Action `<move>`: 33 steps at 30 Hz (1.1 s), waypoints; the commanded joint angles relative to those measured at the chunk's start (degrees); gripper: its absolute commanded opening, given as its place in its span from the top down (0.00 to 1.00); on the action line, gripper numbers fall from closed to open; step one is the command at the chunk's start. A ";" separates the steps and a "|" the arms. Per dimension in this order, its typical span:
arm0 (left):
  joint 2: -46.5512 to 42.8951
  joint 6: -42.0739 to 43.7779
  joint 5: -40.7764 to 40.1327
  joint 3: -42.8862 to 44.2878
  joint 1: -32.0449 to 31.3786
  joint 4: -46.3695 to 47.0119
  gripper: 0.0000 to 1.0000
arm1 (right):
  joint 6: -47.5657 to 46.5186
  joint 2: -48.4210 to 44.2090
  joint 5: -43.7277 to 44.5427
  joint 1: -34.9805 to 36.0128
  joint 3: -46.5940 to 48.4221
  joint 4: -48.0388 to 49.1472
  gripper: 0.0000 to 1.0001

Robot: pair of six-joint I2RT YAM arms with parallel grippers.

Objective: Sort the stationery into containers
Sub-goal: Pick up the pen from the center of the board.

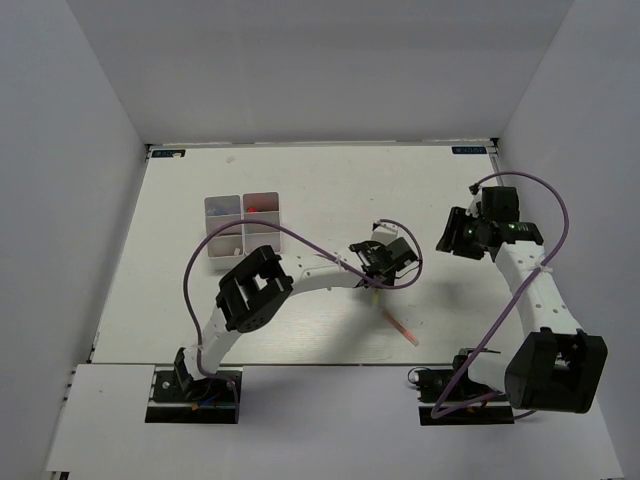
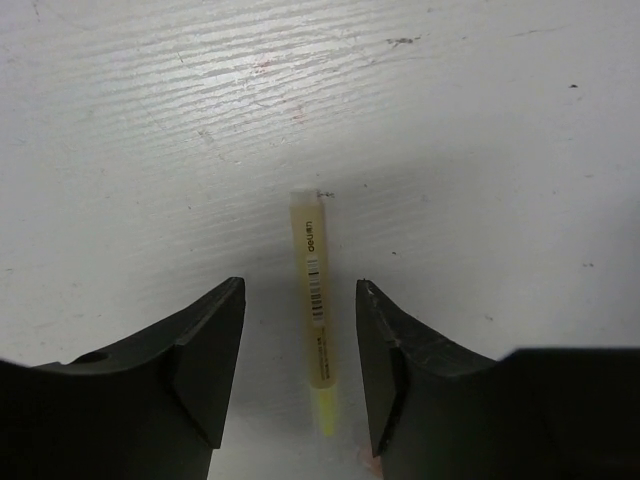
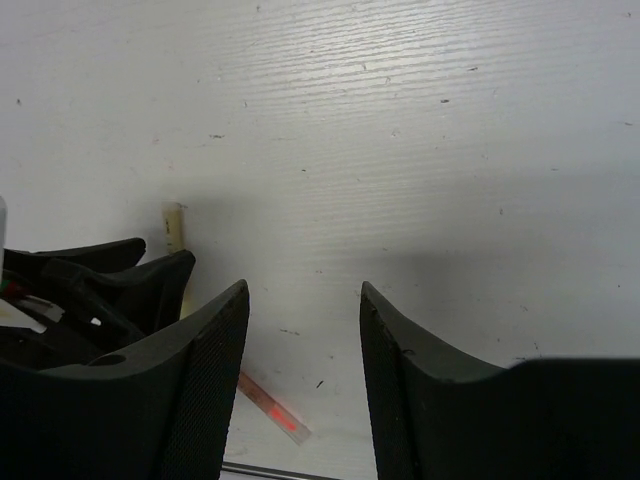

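Note:
A thin yellowish pencil lies flat on the white table, between the fingers of my open left gripper, which touch nothing. In the top view the left gripper is low over the table's middle, with the pencil's tip showing just below it. A pinkish pencil lies to the near right of it and also shows in the right wrist view. My right gripper is open and empty, raised at the right of the table. The white compartment tray stands at the far left.
The tray holds small blue and red items in its far compartments. The left arm's purple cable arcs over the tray's near side. In the right wrist view the left gripper's fingers stand at the left, by the yellow pencil's end.

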 commanded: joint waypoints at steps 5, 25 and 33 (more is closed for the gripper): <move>1.74 -1.63 -1.01 4.22 1.36 -1.48 0.46 | 1.41 -0.81 -2.93 -1.88 -0.20 1.17 0.48; 6.84 -3.04 -2.94 7.48 0.75 -23.01 0.56 | 2.47 -1.78 -5.21 -5.04 -0.29 1.00 0.48; 5.35 -4.97 -2.24 2.03 0.83 -23.54 0.83 | 2.99 -1.78 -6.09 -5.66 -0.47 1.26 0.48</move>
